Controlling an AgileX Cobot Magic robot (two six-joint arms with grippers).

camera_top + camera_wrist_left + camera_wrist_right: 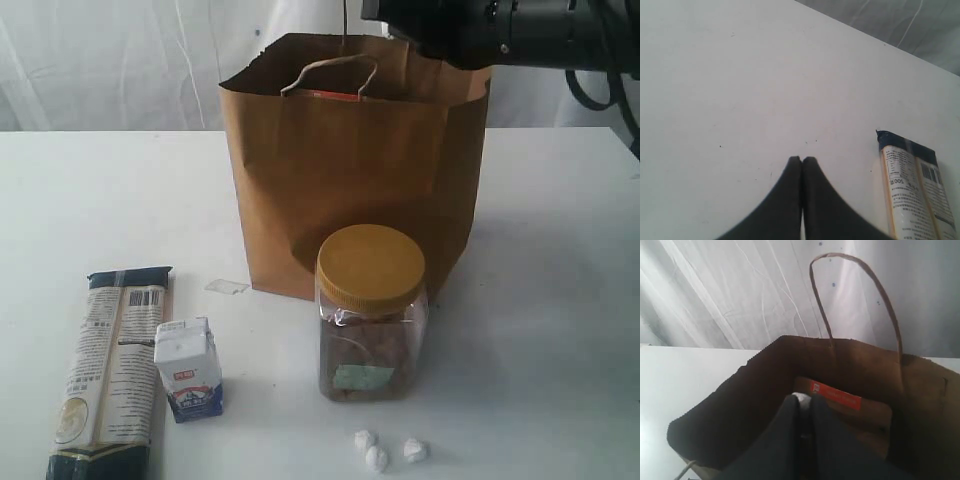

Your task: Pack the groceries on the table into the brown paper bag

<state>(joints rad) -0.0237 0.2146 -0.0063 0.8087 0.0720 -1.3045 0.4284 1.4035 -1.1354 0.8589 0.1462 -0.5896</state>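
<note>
Two end effectors differed: the left end effector [801, 161] hung closed and empty over the counter [740, 75] near the pasta packet [912, 192]. The right end effector [801, 403] pinched what looked like a white piece [801, 397] above the bag [765, 375]. Releasing lower inside, clear of the handle [860, 280], seemed wise.

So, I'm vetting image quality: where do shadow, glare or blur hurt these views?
Exterior view: soft even light, bag faintly shading the table beside it, reasonably sharp. Left wrist view: left gripper a blurred black shape, table washed out. Right wrist view: bag interior nearly black, right gripper out of focus.
</note>
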